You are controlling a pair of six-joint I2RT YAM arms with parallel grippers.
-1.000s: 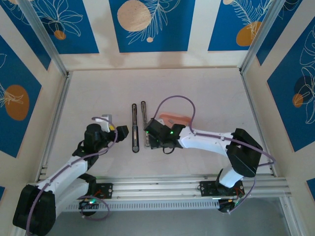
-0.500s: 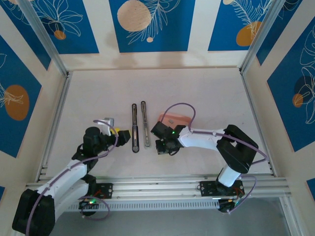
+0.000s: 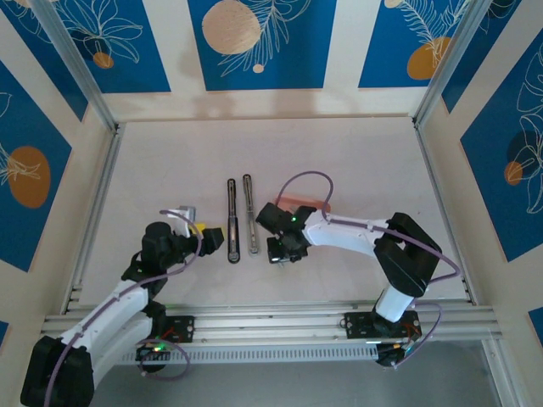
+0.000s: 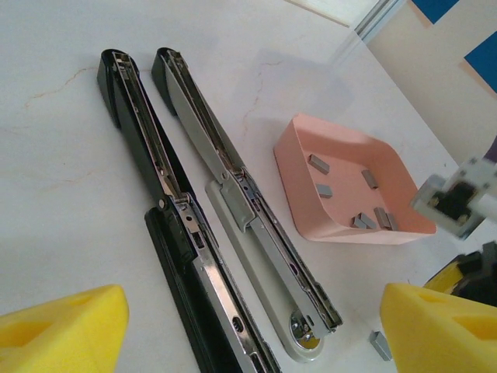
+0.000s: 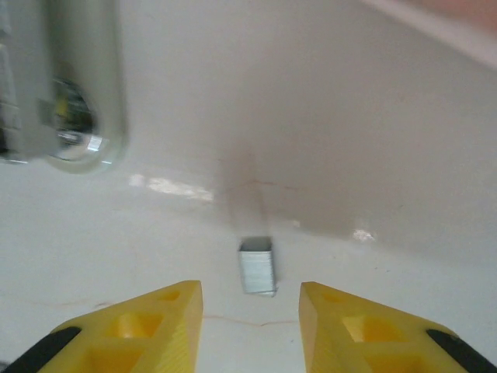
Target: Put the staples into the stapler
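We see the stapler lying opened out flat on the white table, roughly midway between the 2 arms. Its black-tipped bar with the metal channel points away from the bases, and its white bar points towards them. Just beside it, on the left arm's side, lies a black stapler, opened out the same way and parallel to it. From the left wrist we see the stapler with its channel facing up, and near it the pink tray, which holds about 5 of the staples scattered on its floor. 1 loose strip lies on the table just beside the white bar's rounded near end. The left gripper hovers near the black stapler with its yellow pads spread wide and nothing between them. The right gripper is low over the table beside the stapler's near end. Its 2 fingertips stand apart, and the loose strip lies flat in the gap just ahead of them, touched by neither.
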